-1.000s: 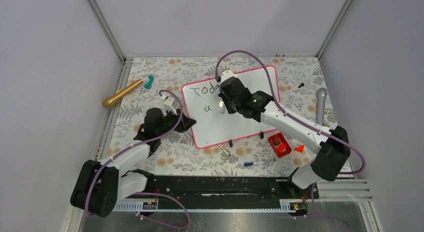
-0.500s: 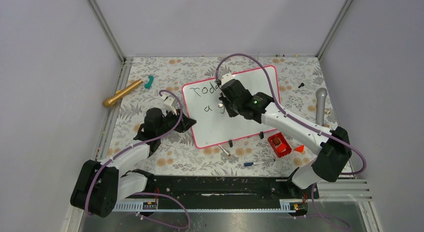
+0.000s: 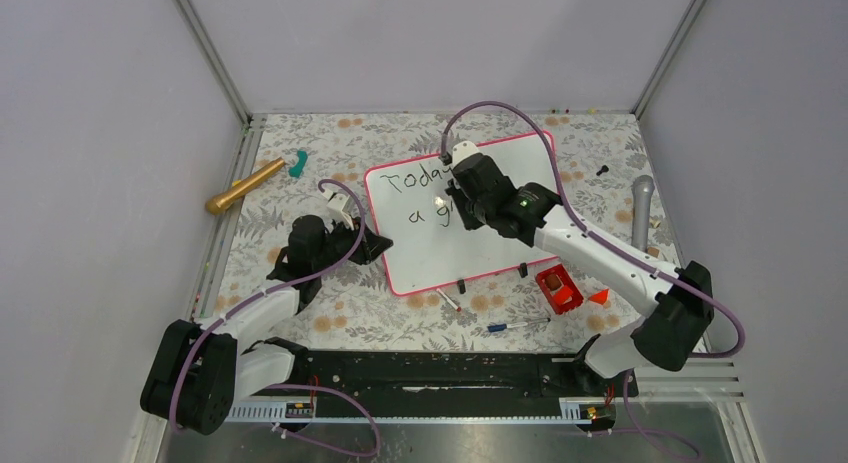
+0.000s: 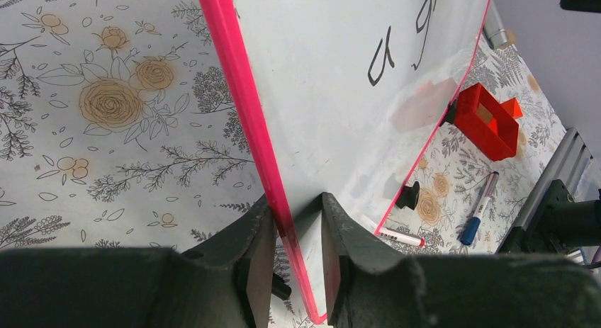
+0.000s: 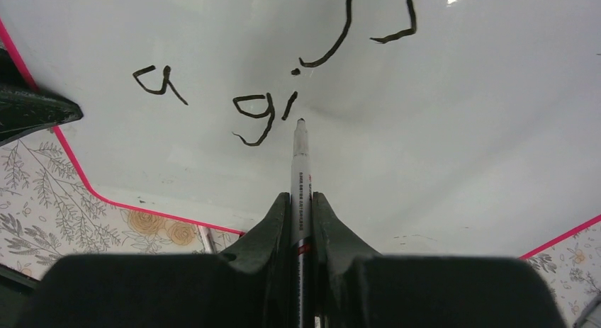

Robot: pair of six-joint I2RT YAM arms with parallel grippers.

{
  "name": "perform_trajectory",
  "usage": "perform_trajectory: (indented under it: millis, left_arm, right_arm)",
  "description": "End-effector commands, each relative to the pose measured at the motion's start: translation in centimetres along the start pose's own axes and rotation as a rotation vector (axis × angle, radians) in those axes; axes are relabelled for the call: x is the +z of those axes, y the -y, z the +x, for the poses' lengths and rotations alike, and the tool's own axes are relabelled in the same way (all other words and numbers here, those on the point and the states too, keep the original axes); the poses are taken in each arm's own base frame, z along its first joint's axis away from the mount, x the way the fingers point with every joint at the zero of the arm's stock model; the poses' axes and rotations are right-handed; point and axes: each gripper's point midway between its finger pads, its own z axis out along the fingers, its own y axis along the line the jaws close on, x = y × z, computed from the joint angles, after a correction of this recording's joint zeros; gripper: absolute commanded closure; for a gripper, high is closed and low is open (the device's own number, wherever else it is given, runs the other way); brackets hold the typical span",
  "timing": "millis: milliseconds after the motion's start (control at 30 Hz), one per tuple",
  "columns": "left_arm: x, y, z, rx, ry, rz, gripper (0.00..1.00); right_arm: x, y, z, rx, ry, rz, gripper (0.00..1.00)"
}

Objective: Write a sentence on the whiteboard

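The whiteboard [image 3: 430, 258] with a pink-red frame lies in the middle of the table. The sentence [image 3: 412, 180] so reads "Toda" on the top line and "a g" below; the rest is hidden under the right arm. My right gripper [image 3: 462, 201] is over the board, shut on a white marker [image 5: 301, 168]. In the right wrist view the marker tip sits just below a short stroke after "a g" [image 5: 254, 110]. My left gripper [image 4: 294, 215] is shut on the whiteboard's pink-red left edge [image 4: 241, 94], near its lower left corner [image 3: 378, 245].
A gold microphone [image 3: 245, 186] and a teal piece [image 3: 298, 163] lie at the back left. A grey microphone [image 3: 641, 208] lies at the right. A red box [image 3: 558, 288], an orange piece [image 3: 599, 296], a blue pen [image 3: 515, 325] and a red-capped marker [image 3: 449, 301] lie near the board's front edge.
My right gripper has moved a little to the right with the marker, and more of the second line shows behind it. The left arm has not moved.
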Motion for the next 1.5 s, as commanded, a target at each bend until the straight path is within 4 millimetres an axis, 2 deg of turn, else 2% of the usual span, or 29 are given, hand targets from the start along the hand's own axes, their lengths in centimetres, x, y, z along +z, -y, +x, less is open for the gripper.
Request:
perform_trajectory:
  millis: [0,333,867,1467]
  left_arm:
    - [0.1,-0.8,-1.5,0.074,0.05,-0.044,0.87]
    - [0.1,-0.8,-1.6,0.075,0.05,-0.044,0.87]
    - [0.1,-0.8,-1.6,0.074,0.051,-0.042,0.87]
    - [0.1,-0.8,-1.5,0.073,0.049,-0.041,0.87]
  right_arm:
    - [-1.2,1.7,-1.7,0.045,0.053,0.025,1.0]
    - [-0.6,3.2,-3.1,0.084,0.134,0.083,1.0]
    - [-0.5,3.8,-3.5,0.066,0.14,0.105,1.0]
    - [-0.3,3.5,-3.9,0.064,0.141,0.094,1.0]
